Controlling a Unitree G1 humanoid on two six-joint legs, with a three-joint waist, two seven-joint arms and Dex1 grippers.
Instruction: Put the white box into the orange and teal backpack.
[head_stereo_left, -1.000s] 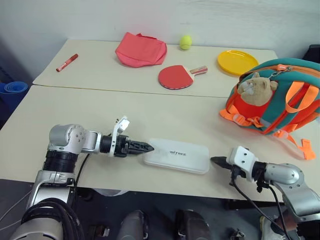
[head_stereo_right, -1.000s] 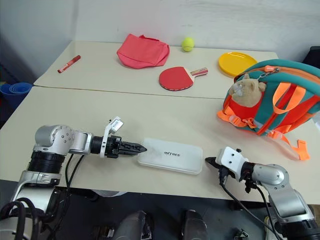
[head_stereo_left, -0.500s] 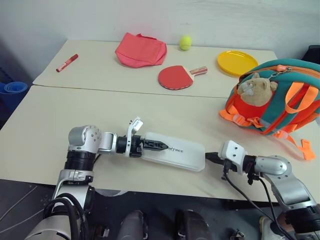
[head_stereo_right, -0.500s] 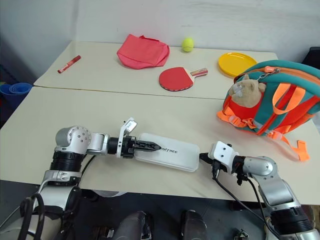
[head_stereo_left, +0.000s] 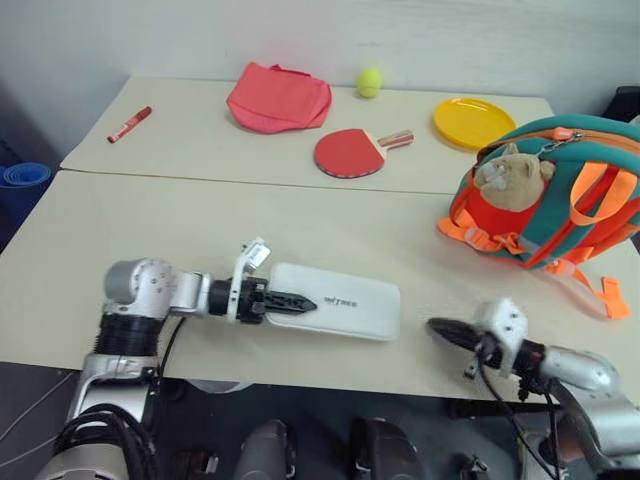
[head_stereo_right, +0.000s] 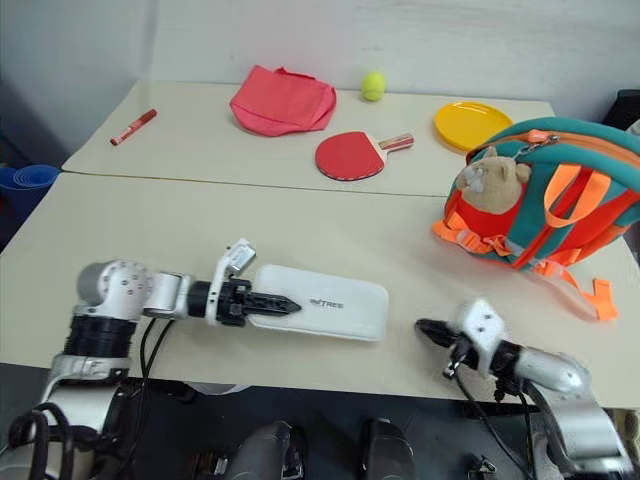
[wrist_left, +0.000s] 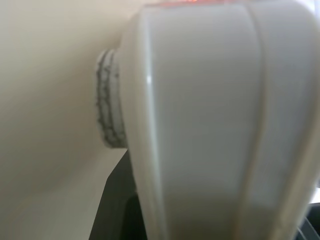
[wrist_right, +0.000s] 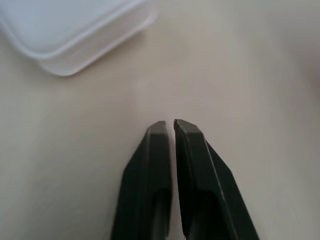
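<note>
Two tools are working the white box (head_stereo_left: 335, 301) in the head view: the left tool (head_stereo_left: 290, 300) is clamping its near short end, one finger lying over the lid, the box resting on the surface (head_stereo_left: 200, 230). The right tool (head_stereo_left: 445, 329) is hovering just off the far end, the orange and teal backpack (head_stereo_left: 550, 205) well beyond it.

Left wrist view: smooth rigid plastic is sitting tight against that tool; it looks light but slippery, so a deep end grip seems wise.

Right wrist view: fingertips (wrist_right: 160, 131) are standing barely parted, gripping nothing.
</note>
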